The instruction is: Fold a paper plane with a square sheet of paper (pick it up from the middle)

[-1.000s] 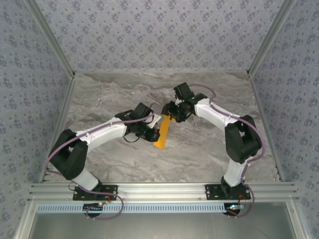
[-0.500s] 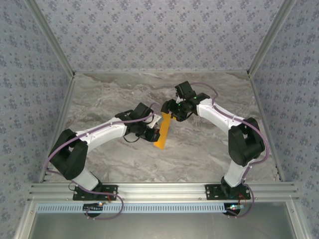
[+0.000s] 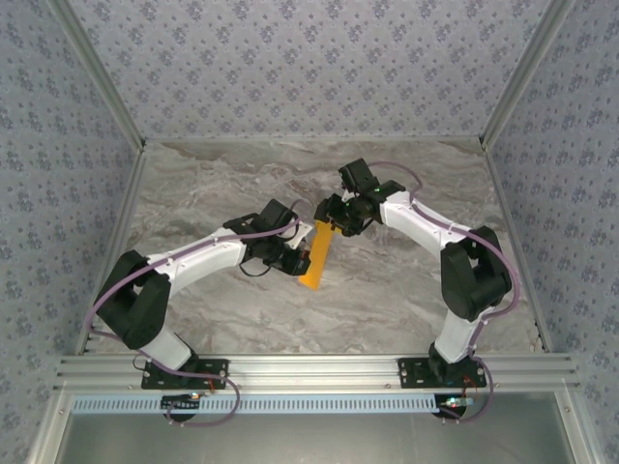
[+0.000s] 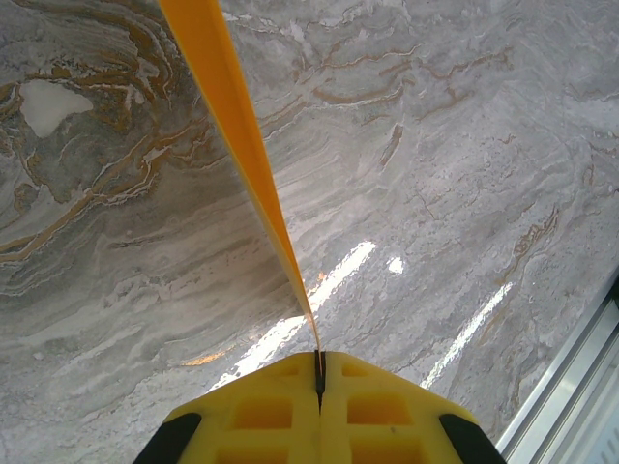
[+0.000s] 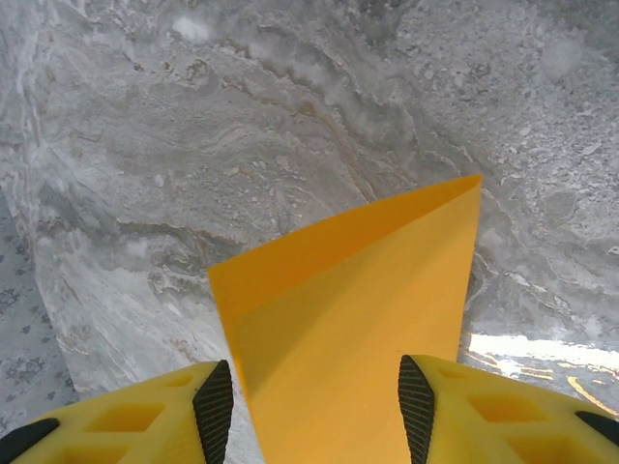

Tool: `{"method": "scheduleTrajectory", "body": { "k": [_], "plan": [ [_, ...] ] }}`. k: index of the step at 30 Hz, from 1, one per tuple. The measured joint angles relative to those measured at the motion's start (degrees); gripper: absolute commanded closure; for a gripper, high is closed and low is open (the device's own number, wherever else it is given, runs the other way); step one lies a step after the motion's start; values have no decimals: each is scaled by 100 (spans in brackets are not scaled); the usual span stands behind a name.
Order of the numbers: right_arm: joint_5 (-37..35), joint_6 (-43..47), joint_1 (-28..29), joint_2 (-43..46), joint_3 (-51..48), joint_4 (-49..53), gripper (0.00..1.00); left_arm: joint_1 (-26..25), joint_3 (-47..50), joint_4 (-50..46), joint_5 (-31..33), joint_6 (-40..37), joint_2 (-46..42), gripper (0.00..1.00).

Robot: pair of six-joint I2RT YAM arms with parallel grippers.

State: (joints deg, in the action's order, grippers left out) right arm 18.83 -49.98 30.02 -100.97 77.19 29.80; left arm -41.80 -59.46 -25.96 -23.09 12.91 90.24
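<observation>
- Top view: the folded orange sheet [image 3: 315,256] stood on edge above the table's [image 3: 406,300] middle, between the left gripper [image 3: 302,259] and the right gripper [image 3: 334,225].
- Left wrist: the left gripper [image 4: 318,372] was pressed together, pinching the sheet's [image 4: 227,106] edge.
- Right wrist: the right gripper [image 5: 314,406] was spread astride the sheet [image 5: 358,290]. Closing off-line could crumple it or skew the crease.

Probably a lab: aluminium-framed booth [image 3: 319,368].

White arms [image 3: 208,253] with black joints [image 3: 143,302], purple cables [image 3: 239,235], and yellow claw fingers [image 5: 126,418] with black pads [image 5: 215,411]
</observation>
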Motion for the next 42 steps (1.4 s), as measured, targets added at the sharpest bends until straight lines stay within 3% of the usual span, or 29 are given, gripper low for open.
{"method": "scheduleTrajectory", "body": {
  "k": [8, 16, 19, 23, 28, 31, 35, 42],
  "plan": [
    [-2, 9, 2, -111, 2, 125, 56, 0, 0, 0, 2, 0, 0, 100],
    [0, 28, 55, -254, 142, 225, 57, 0, 0, 0, 2, 0, 4, 100],
    [2, 28, 76, -267, 195, 232, 62, 0, 0, 0, 4, 0, 26, 100],
    [9, 7, 87, -278, 199, 245, 80, 0, 0, 0, 44, 17, 28, 99],
    [22, -26, 87, -286, 197, 260, 93, 4, 0, -2, 68, 149, 28, 83],
    [24, -15, 76, -286, 197, 260, 96, 57, 0, -9, 59, 295, 28, 59],
    [24, -11, 59, -289, 197, 260, 96, 284, 35, 15, 17, 516, -9, 37],
    [68, 11, 0, -289, 179, 243, 97, 957, 573, 413, -251, 1084, -682, 31]
  ]
}}
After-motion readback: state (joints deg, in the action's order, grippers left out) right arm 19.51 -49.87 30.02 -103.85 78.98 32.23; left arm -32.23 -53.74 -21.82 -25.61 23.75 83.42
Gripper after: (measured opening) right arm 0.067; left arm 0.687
